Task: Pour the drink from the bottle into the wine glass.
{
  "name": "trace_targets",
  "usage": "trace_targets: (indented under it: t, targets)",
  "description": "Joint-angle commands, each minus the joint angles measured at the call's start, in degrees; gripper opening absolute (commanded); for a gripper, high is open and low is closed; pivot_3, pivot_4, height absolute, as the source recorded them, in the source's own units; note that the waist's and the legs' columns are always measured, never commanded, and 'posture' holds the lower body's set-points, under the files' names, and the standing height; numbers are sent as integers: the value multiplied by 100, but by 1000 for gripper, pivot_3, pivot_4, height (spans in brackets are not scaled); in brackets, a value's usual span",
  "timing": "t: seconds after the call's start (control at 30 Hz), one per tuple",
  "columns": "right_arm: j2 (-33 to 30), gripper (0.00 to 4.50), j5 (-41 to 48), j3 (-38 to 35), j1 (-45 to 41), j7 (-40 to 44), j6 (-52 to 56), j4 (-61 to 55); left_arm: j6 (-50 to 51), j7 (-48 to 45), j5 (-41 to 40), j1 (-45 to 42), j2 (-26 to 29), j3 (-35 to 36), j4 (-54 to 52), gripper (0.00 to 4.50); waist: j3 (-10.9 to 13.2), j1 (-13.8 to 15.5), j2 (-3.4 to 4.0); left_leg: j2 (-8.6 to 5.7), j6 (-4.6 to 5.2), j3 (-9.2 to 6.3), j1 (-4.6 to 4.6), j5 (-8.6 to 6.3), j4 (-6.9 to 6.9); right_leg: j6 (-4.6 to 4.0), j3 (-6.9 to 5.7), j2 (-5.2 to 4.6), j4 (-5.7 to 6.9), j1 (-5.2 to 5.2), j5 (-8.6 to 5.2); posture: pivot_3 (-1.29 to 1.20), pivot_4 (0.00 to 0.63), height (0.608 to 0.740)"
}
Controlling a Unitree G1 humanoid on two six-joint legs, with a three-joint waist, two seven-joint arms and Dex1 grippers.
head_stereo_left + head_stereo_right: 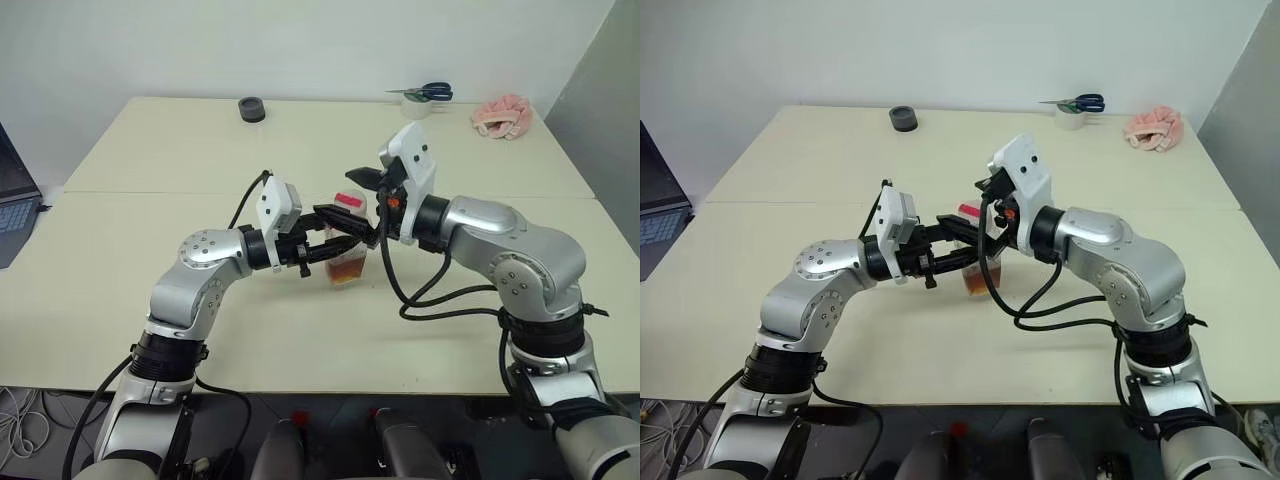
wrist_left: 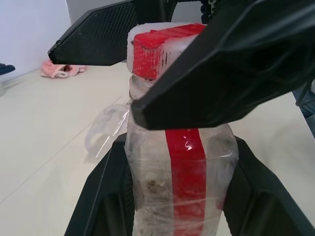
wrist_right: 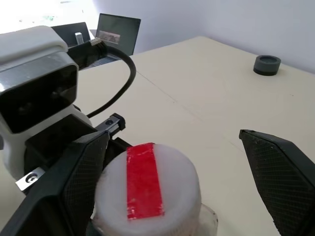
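The left gripper (image 1: 345, 238) clamps the bottle (image 1: 347, 262) above the table (image 1: 150, 150); the right gripper (image 3: 172, 182) straddles the cap (image 3: 145, 189), unclenched (cap on). Centre first — then close squarely, twist gently.

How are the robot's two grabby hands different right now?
The left gripper is shut on the bottle, squeezing its body from the side; the right gripper is open, its fingers spread either side of the bottle's cap without squeezing it. The left sits lower, at the bottle's body; the right sits higher, at the cap. Both have two black fingers and meet at the same bottle.
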Motion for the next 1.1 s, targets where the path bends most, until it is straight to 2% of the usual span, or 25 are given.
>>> trace_targets:
  t: [0.03, 0.63, 1.07, 1.1]
  targets:
    - [45, 4500, 24, -179, -116, 57, -149, -44, -133, 51, -34, -79, 8, 146, -186, 1870, 0, -1, 0, 0, 0, 0, 0, 0, 0, 0, 0, 0, 0, 0, 0, 0, 150, 740]
    - [-275, 4500, 504, -497, 219, 864, -139, -209, -161, 90, -12, -95, 18, 128, -163, 1870, 0, -2, 0, 0, 0, 0, 0, 0, 0, 0, 0, 1, 0, 0, 0, 0, 150, 740]
    - [-269, 4500, 210, -422, 84, 605, -257, -203, -151, 99, -11, -100, 27, 138, -160, 1870, 0, -2, 0, 0, 0, 0, 0, 0, 0, 0, 0, 1, 0, 0, 0, 0, 150, 740]
    - [-265, 4326, 193, -423, 77, 597, -264, -196, -153, 97, -10, -99, 27, 137, -157, 1870, 0, -2, 0, 0, 0, 0, 0, 0, 0, 0, 0, 1, 0, 0, 0, 0, 150, 740]
